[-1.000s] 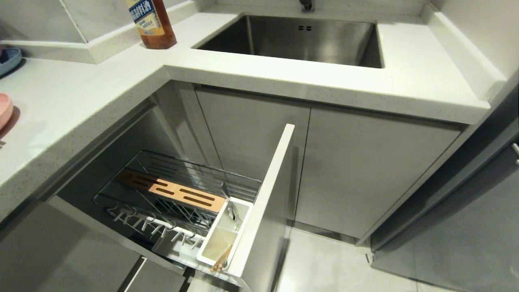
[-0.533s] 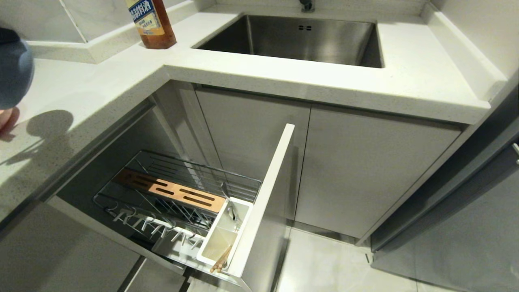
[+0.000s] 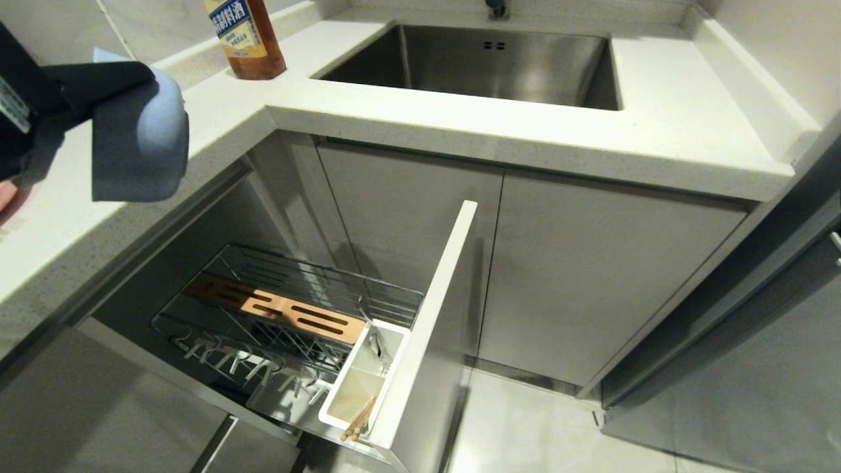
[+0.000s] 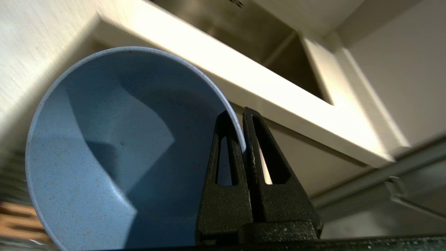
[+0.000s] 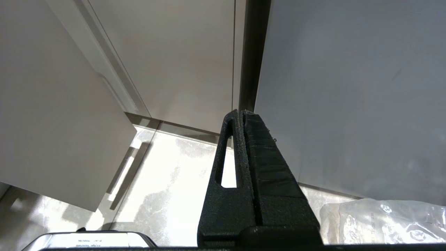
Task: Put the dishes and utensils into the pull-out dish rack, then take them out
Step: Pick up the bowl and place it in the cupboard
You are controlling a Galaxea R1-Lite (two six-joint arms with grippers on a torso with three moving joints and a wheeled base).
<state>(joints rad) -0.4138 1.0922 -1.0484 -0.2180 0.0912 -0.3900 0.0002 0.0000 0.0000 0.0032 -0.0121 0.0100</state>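
My left gripper (image 3: 141,69) is shut on the rim of the light-blue bowl (image 3: 138,138), one finger inside the wall and one outside (image 4: 238,116). The bowl (image 4: 104,157) hangs on its side in the air over the countertop's front edge, up and left of the pull-out dish rack (image 3: 289,276). The rack stands pulled out below the counter, with its wooden strip (image 3: 282,309) and white utensil cup (image 3: 328,407). Chopsticks (image 3: 358,420) and metal utensils (image 3: 378,348) stand in the cup. My right gripper (image 5: 240,113) is shut and empty, low over the floor by the cabinets.
The rack's pale front panel (image 3: 433,315) sticks out into the aisle. A brown bottle (image 3: 246,39) stands at the counter's back, beside the steel sink (image 3: 486,59). A pink dish's edge (image 3: 5,194) shows at the far left. A plastic bag (image 5: 383,219) lies on the floor.
The left gripper has come in from the far left with the blue bowl and carried it right, out over the counter's front edge. The rack and right arm have not moved.
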